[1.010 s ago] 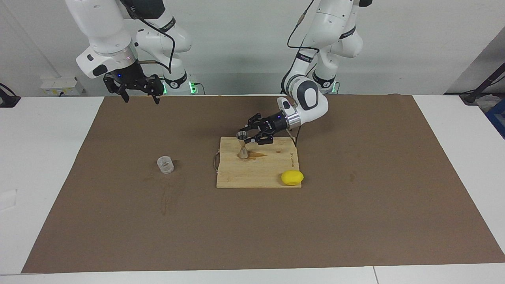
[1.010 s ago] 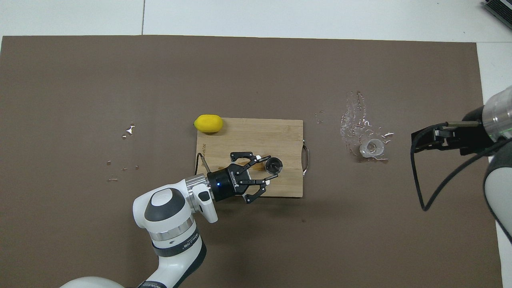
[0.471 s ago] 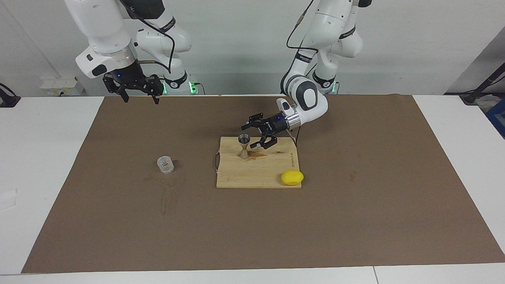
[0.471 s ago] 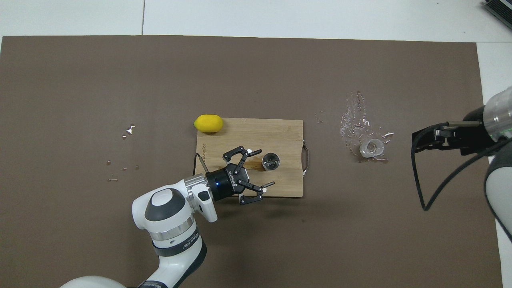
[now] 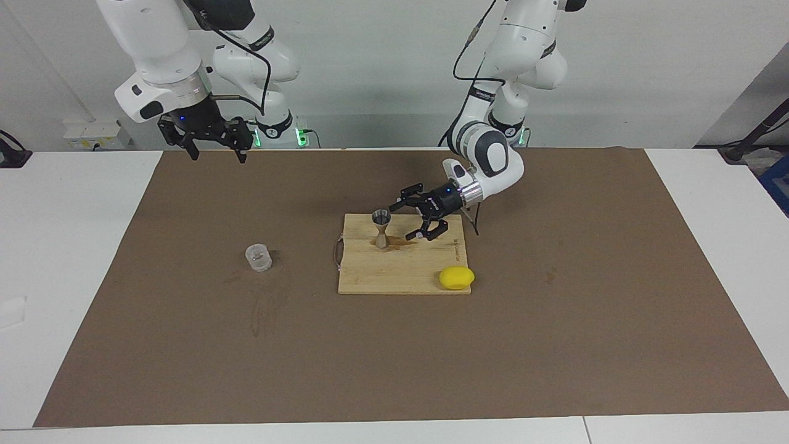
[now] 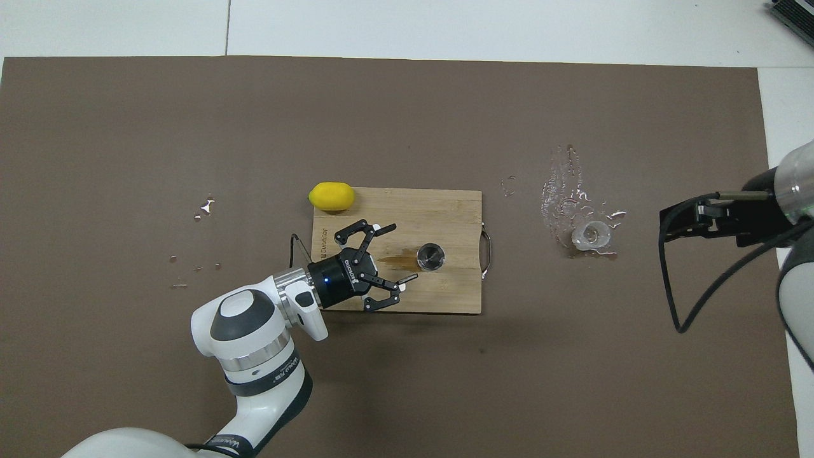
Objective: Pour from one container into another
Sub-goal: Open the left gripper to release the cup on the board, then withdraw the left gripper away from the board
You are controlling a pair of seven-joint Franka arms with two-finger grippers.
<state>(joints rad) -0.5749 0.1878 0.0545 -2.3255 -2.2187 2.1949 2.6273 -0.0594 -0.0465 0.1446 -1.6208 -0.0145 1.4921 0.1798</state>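
Left gripper is hovering low over the wooden cutting board, its two fingers spread wide with nothing between them, and it is pointing toward the silver jigger while standing just apart from it; in the overhead view the same gripper is showing clear board between its fingertips and the jigger. That hourglass-shaped jigger is standing upright on the board, in the half nearer the robots and toward the right arm's end, beside a dark wet streak that is staining the wood. A yellow lemon is resting at the board's corner farthest from the robots, toward the left arm's end, and whether it is sitting partly on the wood or only against its edge is hard to judge from either view. The clear cup is sitting upright on the brown mat, well apart from the board toward the right arm's end, and from overhead the cup is lying amid a patch of spilled liquid. A metal handle is projecting from the board's edge on the side facing the cup. Right gripper is waiting in the air above the mat near the edge at its own end of the table, its fingers likewise parted and carrying nothing.
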